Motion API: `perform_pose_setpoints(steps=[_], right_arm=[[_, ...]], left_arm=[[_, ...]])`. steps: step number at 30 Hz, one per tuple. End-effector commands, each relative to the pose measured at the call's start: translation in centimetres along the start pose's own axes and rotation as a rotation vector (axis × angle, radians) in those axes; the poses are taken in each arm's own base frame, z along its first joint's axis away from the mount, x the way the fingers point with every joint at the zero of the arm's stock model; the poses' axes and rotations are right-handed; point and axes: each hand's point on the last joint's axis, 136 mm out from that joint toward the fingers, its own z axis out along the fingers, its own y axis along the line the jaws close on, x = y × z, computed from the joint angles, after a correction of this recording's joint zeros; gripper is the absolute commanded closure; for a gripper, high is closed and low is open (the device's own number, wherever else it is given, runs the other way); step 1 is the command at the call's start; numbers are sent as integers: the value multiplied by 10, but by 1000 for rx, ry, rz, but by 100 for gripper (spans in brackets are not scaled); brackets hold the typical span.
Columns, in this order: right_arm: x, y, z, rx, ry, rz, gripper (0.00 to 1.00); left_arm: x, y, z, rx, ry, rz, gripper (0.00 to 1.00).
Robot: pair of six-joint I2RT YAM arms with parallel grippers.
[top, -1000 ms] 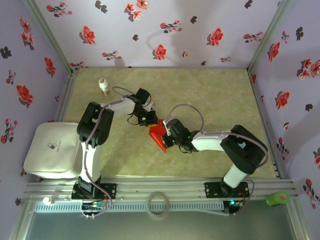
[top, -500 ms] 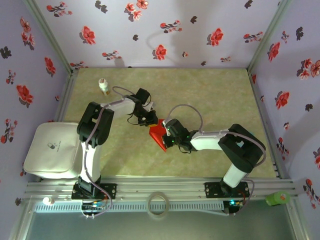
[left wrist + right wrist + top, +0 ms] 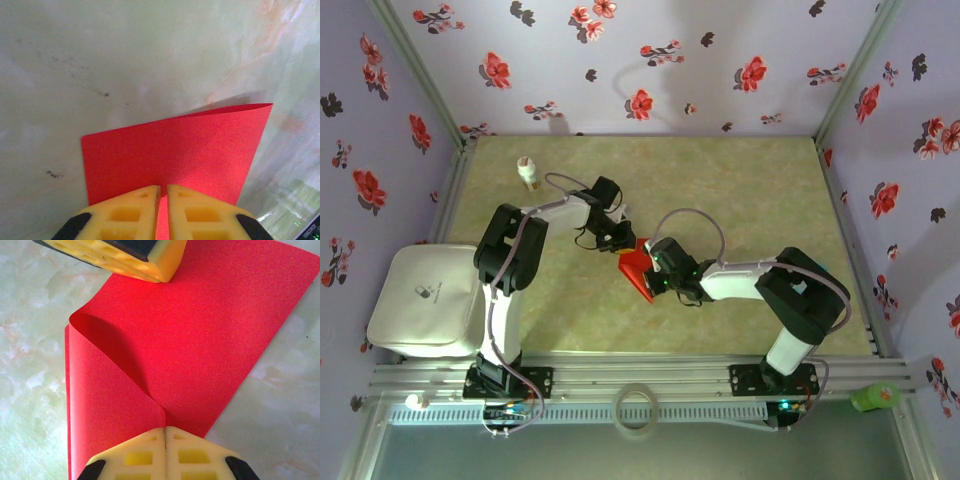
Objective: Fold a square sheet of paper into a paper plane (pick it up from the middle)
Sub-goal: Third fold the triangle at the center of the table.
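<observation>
**Square sheet of paper** point(image 3: 210, 330): red, at mid-counter between the two arms, resting on the counter point(image 3: 750, 190). From the right wrist, its left side is rolled over onto the rest in a soft curve with no sharp crease. The remainder lies flat.

**Left gripper** point(image 3: 162, 192): at the sheet's far edge. Its yellow fingers are pressed almost together, with red paper in the narrow slit between them, and it is pressing the sheet down.

**Right gripper** point(image 3: 165, 432): at the opposite edge, fingers pressed together on the sheet at the point where the rolled-over side tapers down. It is pinching the sheet.

**Other items:** a small white bottle point(image 3: 528, 173) stands at the counter's far left corner, well apart from the sheet. A white case point(image 3: 425, 300) lies beside the left arm
</observation>
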Motion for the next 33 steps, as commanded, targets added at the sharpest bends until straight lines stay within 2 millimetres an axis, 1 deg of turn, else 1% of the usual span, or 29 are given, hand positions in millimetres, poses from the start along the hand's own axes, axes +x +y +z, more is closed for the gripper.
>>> perform_pose_setpoints(steps=[1, 5, 10, 12, 14, 15, 17, 19, 22, 25, 27, 33], right_arm=[[4, -3, 6, 4, 21, 17, 100], [7, -3, 4, 3, 20, 23, 100], [9, -5, 4, 7, 21, 31, 100], [9, -5, 4, 6, 19, 33, 100], [7, -5, 4, 7, 12, 35, 100], [8, -5, 4, 7, 12, 34, 100], [8, -6, 4, 10, 12, 34, 100], [8, -6, 4, 11, 10, 34, 100], [8, -6, 3, 11, 4, 35, 100], [8, -7, 2, 15, 5, 37, 100], [10, -7, 2, 14, 5, 38, 100], [10, -8, 4, 14, 5, 44, 100]], left_arm=[[12, 14, 15, -46, 61, -2, 86], [3, 1, 3, -32, 34, 16, 84], [-18, -28, -30, 5, -64, 51, 76], [-20, -37, -43, 22, -103, 51, 72], [-17, -42, -54, 40, -136, 37, 72], [-13, -43, -58, 54, -152, 23, 72], [-5, -45, -63, 93, -171, -8, 77], [4, -48, -67, 148, -184, -40, 86], [22, -56, -63, 269, -170, -102, 94], [36, -59, -57, 348, -166, -147, 97], [42, -58, -51, 359, -160, -160, 98], [58, -41, -31, 356, -136, -223, 100]])
